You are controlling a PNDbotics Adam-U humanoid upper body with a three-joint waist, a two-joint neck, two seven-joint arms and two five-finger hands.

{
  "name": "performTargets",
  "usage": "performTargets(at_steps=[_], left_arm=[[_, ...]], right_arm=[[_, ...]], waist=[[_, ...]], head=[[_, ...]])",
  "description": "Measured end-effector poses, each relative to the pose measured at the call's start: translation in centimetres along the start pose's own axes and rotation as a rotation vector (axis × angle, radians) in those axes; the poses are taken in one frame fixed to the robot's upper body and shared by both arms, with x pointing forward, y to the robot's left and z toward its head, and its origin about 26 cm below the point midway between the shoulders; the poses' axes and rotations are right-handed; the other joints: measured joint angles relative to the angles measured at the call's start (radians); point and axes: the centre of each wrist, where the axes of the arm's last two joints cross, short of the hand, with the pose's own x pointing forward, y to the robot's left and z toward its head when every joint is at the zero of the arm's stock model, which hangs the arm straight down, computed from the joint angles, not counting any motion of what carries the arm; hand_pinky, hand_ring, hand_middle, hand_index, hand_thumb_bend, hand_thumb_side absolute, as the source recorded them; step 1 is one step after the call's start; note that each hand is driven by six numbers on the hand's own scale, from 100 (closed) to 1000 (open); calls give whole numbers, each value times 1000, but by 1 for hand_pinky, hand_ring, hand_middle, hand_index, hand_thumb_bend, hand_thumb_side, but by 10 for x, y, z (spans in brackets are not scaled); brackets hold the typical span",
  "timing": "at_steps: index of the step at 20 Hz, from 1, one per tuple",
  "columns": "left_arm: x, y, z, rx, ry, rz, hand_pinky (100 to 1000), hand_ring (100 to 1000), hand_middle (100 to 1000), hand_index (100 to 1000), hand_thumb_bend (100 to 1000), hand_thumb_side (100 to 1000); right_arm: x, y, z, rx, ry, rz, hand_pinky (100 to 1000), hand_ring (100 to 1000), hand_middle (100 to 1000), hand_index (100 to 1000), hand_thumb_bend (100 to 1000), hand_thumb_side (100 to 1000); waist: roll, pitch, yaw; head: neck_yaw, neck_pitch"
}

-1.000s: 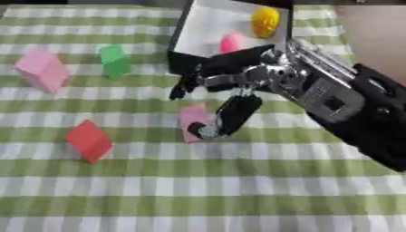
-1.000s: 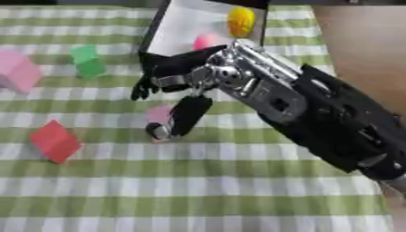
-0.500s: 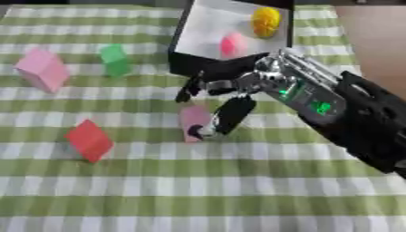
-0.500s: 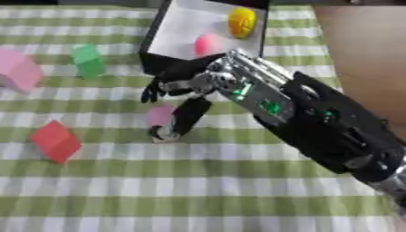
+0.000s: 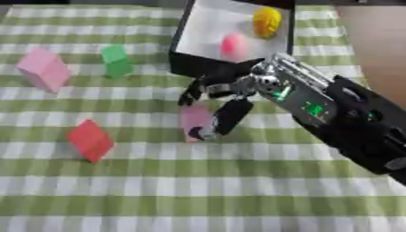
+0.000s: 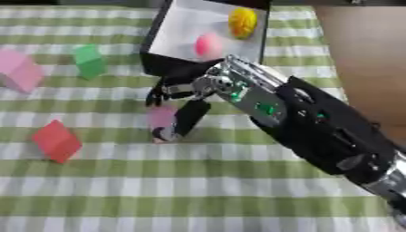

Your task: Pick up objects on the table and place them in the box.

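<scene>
On the checked table (image 5: 158,190), a red block (image 5: 89,140) lies nearest. Right of it, the right hand (image 5: 230,97) holds its thumb and fingers open around a small pink block (image 5: 193,118) on the cloth. Farther back stand a green block (image 5: 117,60), a big pink block (image 5: 44,69) and the box (image 5: 184,34), which holds a pink ball (image 5: 233,44) and a yellow thing (image 5: 266,21).

You are looking down at a table (image 5: 158,199) covered with a green and white checked cloth. 5 things are sitting directly on it. A large pink block (image 5: 45,69) is lying at the far left, with a green block (image 5: 117,60) just to its right. A red block (image 5: 89,140) is resting nearer, on the left. A small pink block (image 5: 193,118) is sitting mid-table. A black-walled box (image 5: 181,50) is standing at the far edge.
</scene>
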Motion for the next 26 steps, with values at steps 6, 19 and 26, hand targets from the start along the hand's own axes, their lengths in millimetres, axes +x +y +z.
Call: performTargets(at_steps=[6, 19, 26], left_arm=[[0, 0, 0, 0, -1, 1, 770, 811, 798, 803, 100, 770], [0, -1, 1, 2, 3, 8, 772, 812, 797, 803, 100, 770], [-1, -1, 1, 2, 4, 7, 773, 812, 798, 803, 100, 768]], right_arm=[[-5, 6, -6, 10, 18, 1, 949, 856, 794, 924, 333, 600], [-13, 10, -12, 5, 11, -20, 915, 771, 548, 734, 194, 444], [5, -11, 4, -117, -37, -57, 865, 649, 462, 637, 100, 232]], waist=[[0, 0, 3], [0, 1, 4], [0, 1, -4]], head=[[0, -1], [0, -1], [4, -1]])
